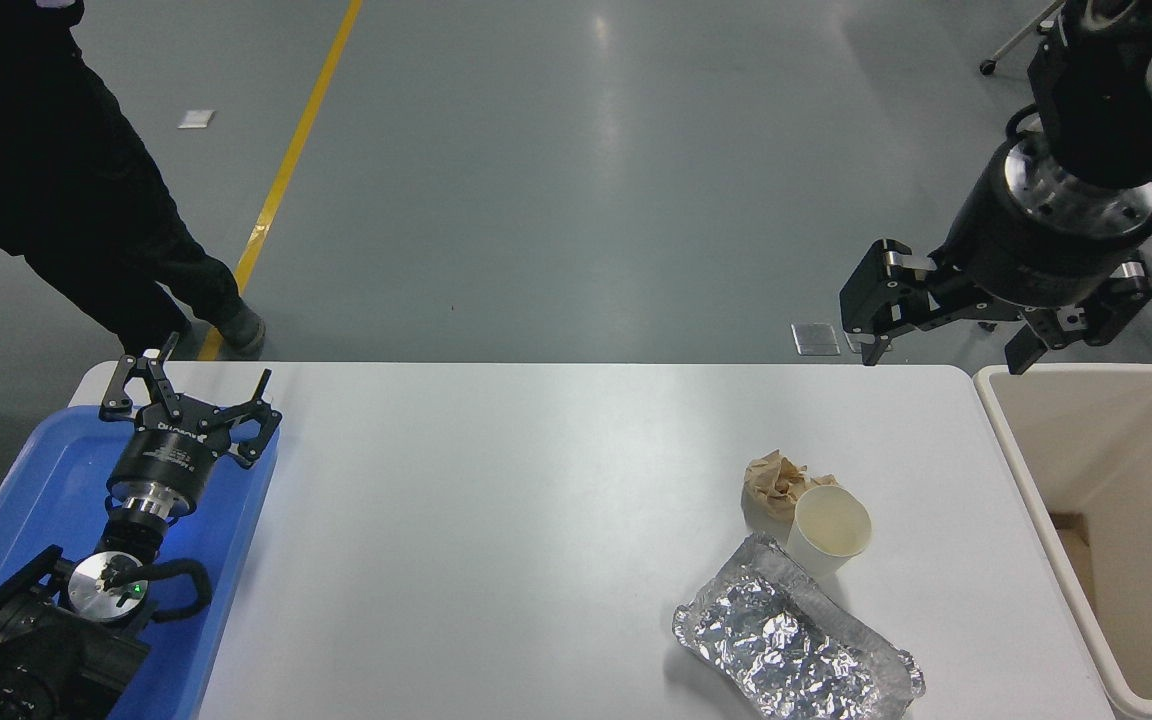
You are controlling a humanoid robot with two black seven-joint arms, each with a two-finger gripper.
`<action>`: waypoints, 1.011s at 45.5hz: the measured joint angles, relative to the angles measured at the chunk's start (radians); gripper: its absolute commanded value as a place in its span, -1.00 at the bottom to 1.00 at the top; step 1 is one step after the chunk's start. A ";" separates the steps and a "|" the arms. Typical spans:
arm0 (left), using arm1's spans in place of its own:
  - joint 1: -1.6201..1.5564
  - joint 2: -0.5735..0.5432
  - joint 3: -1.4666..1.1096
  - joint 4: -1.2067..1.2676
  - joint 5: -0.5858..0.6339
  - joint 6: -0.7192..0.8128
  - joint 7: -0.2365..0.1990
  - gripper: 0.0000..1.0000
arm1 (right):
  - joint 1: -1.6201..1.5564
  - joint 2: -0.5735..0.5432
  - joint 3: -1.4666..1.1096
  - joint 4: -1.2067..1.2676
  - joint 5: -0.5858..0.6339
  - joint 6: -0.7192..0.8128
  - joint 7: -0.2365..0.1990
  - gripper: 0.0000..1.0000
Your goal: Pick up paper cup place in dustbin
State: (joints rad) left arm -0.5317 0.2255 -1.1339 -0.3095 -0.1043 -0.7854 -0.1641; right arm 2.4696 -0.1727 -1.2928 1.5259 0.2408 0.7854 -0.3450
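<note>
At far left a flat blue tray (6,500) lies on the white bench (496,500); above it the left gripper (191,395) is parked, its fingers spread wide and holding nothing; a person in dark clothing (56,170) stands on the grey floor beyond the bench's far left corner.

The middle of the bench carries nothing; to the right of centre three things sit in a tight cluster; a crumpled brown paper wad (774,482) lies farthest back; the paper cup (828,530) stands upright just in front of it, open mouth up, seemingly touching the wad; a crinkled silver foil tray (796,645) lies nearest the camera, its far corner just beside the cup's base.

Farther right, the right gripper (946,358) hangs in the air above the bench's far right edge, well apart from the cup and higher than it; its fingers are spread wide and empty; at the right edge the beige dustbin (1011,440) stands beside the bench.

The step in hand appears to be the approach, with no grasp begun; the next move likely calls for bringing the right gripper toward the camera and down over the cup; the fingers would need to straddle the cup's wall without nudging the wad or the foil tray, which crowd it on two sides; a gentle closing seems wise, since a thin paper cup may crush.
</note>
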 measured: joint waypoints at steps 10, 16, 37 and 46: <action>-0.001 0.000 0.000 0.000 0.000 0.000 0.002 0.99 | -0.150 0.007 -0.001 -0.005 -0.015 -0.096 0.002 1.00; -0.001 0.000 0.000 0.000 0.000 0.000 0.002 0.99 | -0.256 0.007 0.012 -0.009 -0.019 -0.214 0.003 1.00; 0.001 0.000 -0.001 0.000 0.000 0.000 0.000 0.99 | -0.685 -0.031 0.165 -0.136 -0.162 -0.559 0.003 0.94; 0.000 0.000 0.000 0.000 0.000 0.000 0.000 0.99 | -0.789 -0.036 0.222 -0.183 -0.176 -0.641 0.004 0.90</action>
State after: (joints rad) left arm -0.5319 0.2255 -1.1339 -0.3098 -0.1043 -0.7854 -0.1640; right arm 1.6802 -0.2085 -1.0705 1.3426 0.0643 0.1445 -0.3411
